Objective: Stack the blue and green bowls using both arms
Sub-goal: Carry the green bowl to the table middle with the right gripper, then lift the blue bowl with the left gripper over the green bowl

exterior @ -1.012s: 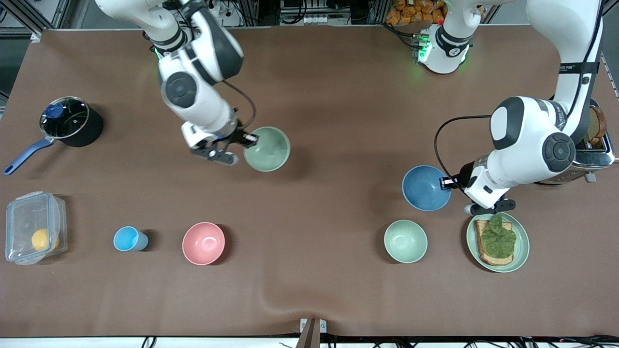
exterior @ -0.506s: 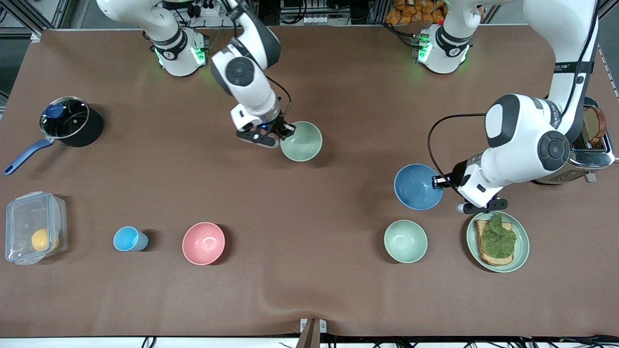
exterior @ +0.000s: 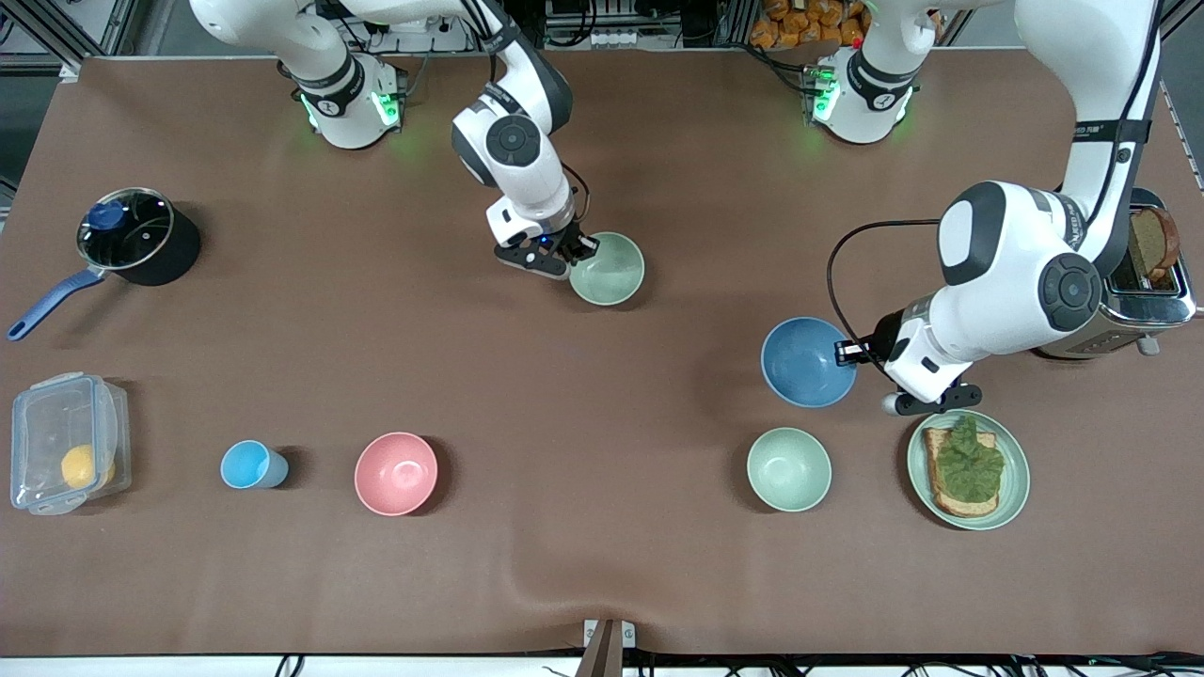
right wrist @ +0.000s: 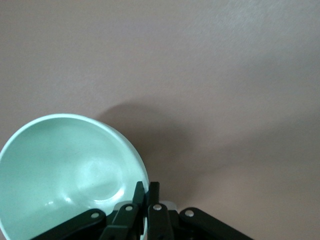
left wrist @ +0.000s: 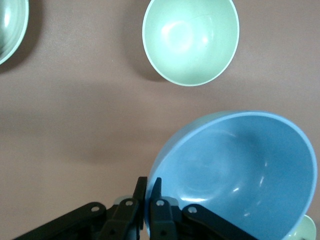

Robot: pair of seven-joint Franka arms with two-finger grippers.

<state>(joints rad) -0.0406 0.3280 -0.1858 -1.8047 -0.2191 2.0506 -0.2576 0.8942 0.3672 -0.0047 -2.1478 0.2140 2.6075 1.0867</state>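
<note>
My right gripper (exterior: 576,252) is shut on the rim of the sage green bowl (exterior: 609,270) and holds it tilted over the table's middle, toward the robots' bases. The right wrist view shows the bowl (right wrist: 70,170) with my right gripper (right wrist: 146,189) clamped on its rim. My left gripper (exterior: 847,353) is shut on the rim of the blue bowl (exterior: 805,362) and holds it high above the table, toward the left arm's end. The left wrist view shows the blue bowl (left wrist: 240,170) in my left gripper (left wrist: 148,186).
A pale mint bowl (exterior: 788,468) and a plate with toast (exterior: 1014,489) lie nearer the camera than the blue bowl. A toaster (exterior: 1152,291) stands at the left arm's end. A pink bowl (exterior: 396,473), light-blue cup (exterior: 248,464), plastic box (exterior: 64,442) and pot (exterior: 141,235) sit toward the right arm's end.
My right gripper has carried the green bowl toward the left arm's end of the table. My left gripper has shifted the blue bowl a little toward the right arm's end.
</note>
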